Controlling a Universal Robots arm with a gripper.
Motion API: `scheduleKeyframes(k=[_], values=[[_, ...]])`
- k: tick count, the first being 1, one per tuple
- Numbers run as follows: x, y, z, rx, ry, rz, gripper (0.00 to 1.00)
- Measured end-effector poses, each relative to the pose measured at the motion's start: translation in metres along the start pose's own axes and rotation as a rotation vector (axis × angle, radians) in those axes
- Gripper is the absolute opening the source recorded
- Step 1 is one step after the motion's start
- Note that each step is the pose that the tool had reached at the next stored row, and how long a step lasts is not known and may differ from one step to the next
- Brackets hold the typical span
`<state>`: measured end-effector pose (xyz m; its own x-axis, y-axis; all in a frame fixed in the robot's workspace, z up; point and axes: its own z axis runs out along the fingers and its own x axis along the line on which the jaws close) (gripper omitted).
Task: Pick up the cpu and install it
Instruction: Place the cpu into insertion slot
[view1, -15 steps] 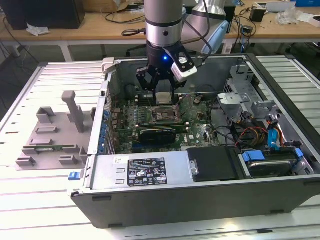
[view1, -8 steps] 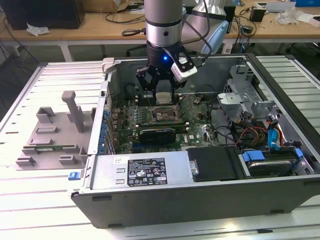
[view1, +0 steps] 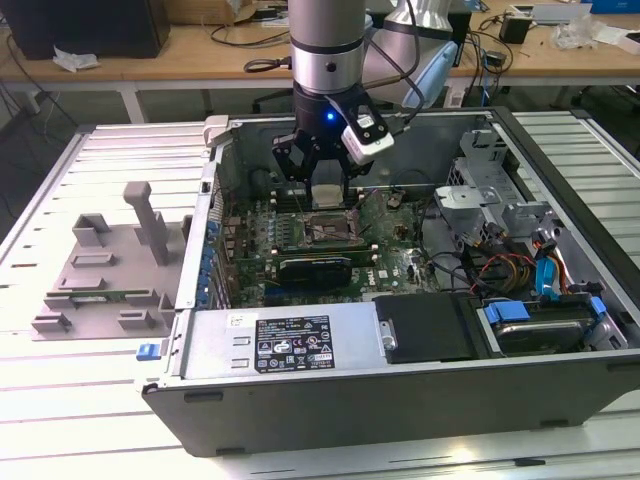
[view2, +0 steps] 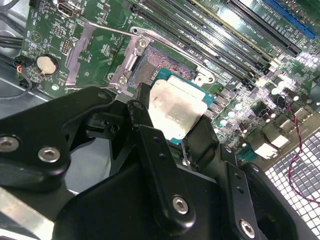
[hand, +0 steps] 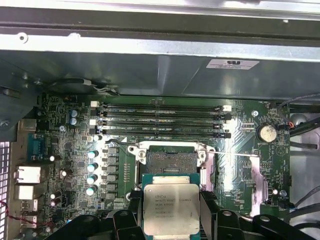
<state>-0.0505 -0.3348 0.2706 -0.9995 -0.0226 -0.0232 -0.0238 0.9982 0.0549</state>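
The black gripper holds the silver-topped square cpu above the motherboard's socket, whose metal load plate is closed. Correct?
Not quite: the load plate is swung open, baring the socket, as both wrist views show. The gripper does hold the cpu above it.

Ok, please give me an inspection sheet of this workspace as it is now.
Surface: slatted metal table, open computer case lying on it.
Job's things: cpu held near the empty, open socket, not seated.
Clutter: grey tray blocks at the exterior view's left.
Grippers: hand shut on the cpu.
Cables: coloured cables inside the case, at the exterior view's right.
Surroundings: wooden bench behind, with loose items.
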Motion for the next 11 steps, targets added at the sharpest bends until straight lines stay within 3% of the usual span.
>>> scheduleKeyframes(k=[11], values=[[0.0, 0.0, 0.0002, 0.0051, -0.0121, 0.22, 0.54]])
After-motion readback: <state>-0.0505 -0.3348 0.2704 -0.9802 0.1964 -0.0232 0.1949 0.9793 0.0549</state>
